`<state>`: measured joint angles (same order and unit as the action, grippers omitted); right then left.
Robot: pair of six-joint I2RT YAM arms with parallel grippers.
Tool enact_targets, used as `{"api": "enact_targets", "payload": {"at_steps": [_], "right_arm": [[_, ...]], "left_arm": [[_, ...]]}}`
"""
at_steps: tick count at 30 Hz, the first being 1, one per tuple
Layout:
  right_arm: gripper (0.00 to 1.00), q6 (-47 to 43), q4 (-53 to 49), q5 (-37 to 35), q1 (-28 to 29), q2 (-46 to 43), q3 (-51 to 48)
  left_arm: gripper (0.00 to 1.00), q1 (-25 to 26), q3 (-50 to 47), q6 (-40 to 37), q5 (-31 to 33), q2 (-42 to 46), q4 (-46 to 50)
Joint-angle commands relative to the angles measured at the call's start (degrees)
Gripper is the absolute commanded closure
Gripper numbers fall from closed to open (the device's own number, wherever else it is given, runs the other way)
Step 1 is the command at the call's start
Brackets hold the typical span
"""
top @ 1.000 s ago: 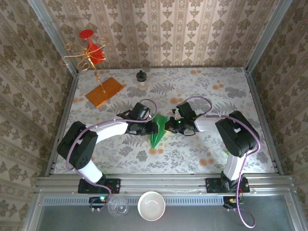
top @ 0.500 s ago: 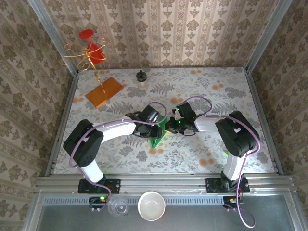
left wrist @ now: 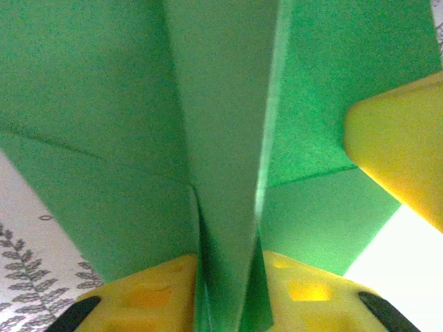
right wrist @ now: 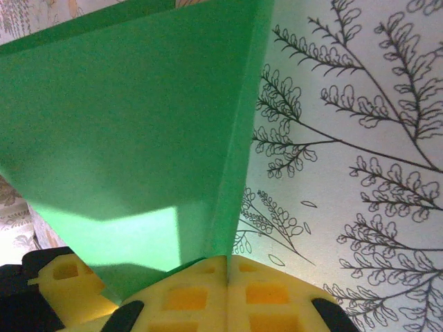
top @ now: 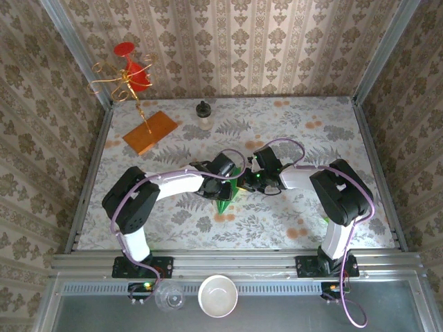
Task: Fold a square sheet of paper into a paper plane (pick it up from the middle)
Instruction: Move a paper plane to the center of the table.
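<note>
Arms: two, the left arm and the right arm.
Claws: two, the left claw and the right claw, both at the table centre.
Paper: one green folded sheet, at the centre.
Board: one, orange-brown, at 10 o'clock.
Stand: one, gold wire, at 10 o'clock on the board.
Goblet: one, red, at 11 o'clock on the stand.
Bottle: one, small, at 12 o'clock.
Bowl: one, white, at 6 o'clock, off the table.
Cup: one, clear, at 7 o'clock, just beside the bowl.
Table: one, leaf-patterned.
</note>
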<state>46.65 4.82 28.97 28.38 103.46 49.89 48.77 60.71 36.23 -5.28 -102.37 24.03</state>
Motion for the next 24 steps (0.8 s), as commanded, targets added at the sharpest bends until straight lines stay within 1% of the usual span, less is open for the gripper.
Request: {"api": "enact_targets", "payload": {"at_steps": [1, 5, 8, 13, 19, 20, 24], "right_arm": [[0.87, 0.0, -2.7, -0.3, -0.1, -2.1, 1.5], [0.69, -0.8, -5.4, -2.9, -0.8, -6.3, 1.0], [0.55, -1.5, -8.6, -7.0, -1.7, -9.8, 0.0], [0.39, -2.2, -11.4, -13.7, -3.5, -16.3, -3.3], [0.29, -3.4, -12.4, -21.2, -5.8, -24.4, -8.6], [0.27, -3.9, -12.4, -22.1, -6.3, -26.4, -9.5], [0.25, -5.3, -12.9, -24.0, -7.8, -29.9, -12.3]], "left_arm": [[0.77, 0.4, 1.8, 0.1, 1.9, -0.9, 2.0], [0.84, 0.3, 2.1, 0.2, 2.5, -0.1, 2.2], [0.87, 0.2, 2.6, 0.2, 3.6, 0.9, 2.6], [0.91, -1.0, 4.6, 0.1, 5.4, 1.2, 3.2], [0.93, -3.8, 12.2, 0.3, 8.1, -2.7, 5.2], [0.93, -4.2, 13.9, 0.4, 8.9, -3.9, 5.7], [0.93, -5.6, 22.2, 0.2, 11.7, -9.4, 9.3]]}}
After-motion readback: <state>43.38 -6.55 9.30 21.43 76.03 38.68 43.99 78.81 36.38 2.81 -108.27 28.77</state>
